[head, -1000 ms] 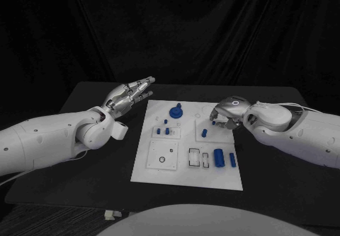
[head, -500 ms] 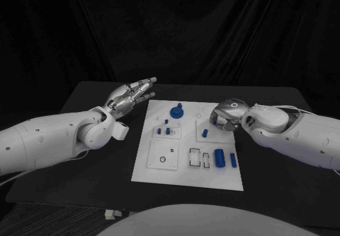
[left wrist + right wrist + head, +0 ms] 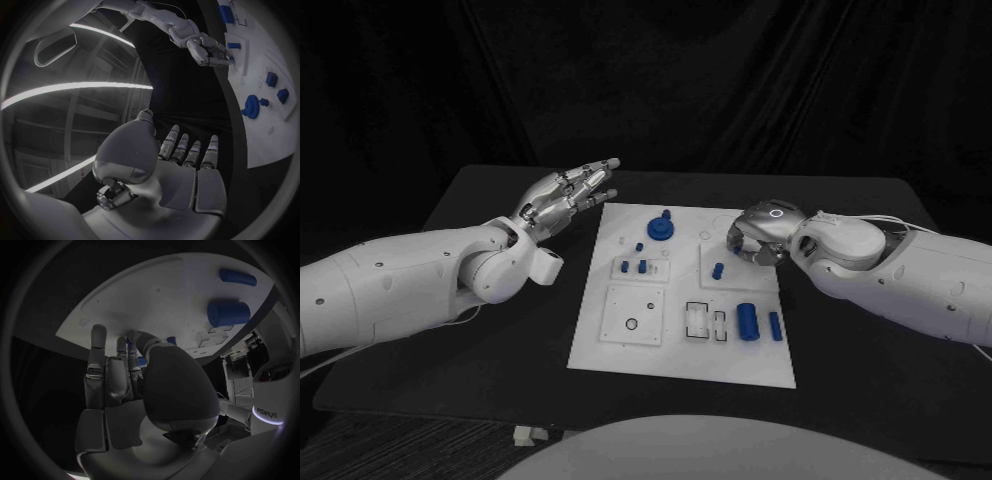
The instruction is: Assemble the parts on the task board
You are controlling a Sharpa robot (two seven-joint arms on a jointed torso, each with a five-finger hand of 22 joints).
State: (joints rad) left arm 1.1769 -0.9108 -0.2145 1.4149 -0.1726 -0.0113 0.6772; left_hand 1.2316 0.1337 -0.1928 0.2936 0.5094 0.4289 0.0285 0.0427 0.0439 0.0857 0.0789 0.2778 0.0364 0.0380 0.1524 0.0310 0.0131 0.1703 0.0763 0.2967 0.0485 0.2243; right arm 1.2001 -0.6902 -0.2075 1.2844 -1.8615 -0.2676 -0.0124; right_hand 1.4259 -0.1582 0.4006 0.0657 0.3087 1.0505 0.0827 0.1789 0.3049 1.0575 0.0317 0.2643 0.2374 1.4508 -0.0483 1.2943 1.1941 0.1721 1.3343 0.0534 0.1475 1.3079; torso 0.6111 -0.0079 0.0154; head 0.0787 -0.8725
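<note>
The white task board (image 3: pixel 682 355) lies mid-table. On it stand a blue round knob (image 3: pixel 661 230), small blue blocks (image 3: pixel 635 267), a short blue peg (image 3: pixel 717 270), a thick blue cylinder (image 3: pixel 747 320) and a thin one (image 3: pixel 773 325). My right hand (image 3: pixel 759 235) hovers over the board's far right part, fingers curled down just beside the peg (image 3: pixel 233 45). Bits of blue show between its fingers in the right wrist view (image 3: pixel 144 385), and I cannot tell if it holds anything. My left hand (image 3: pixel 574 190) is raised off the board's far left corner, fingers stretched out and holding nothing (image 3: pixel 156 170).
The black table (image 3: pixel 488 330) has bare room on both sides of the board. Rectangular cut-outs (image 3: pixel 697 320) lie in the board's near half beside the cylinders (image 3: pixel 229 313). Dark curtains close off the back.
My right hand has barely moved. The left hand has barely moved.
</note>
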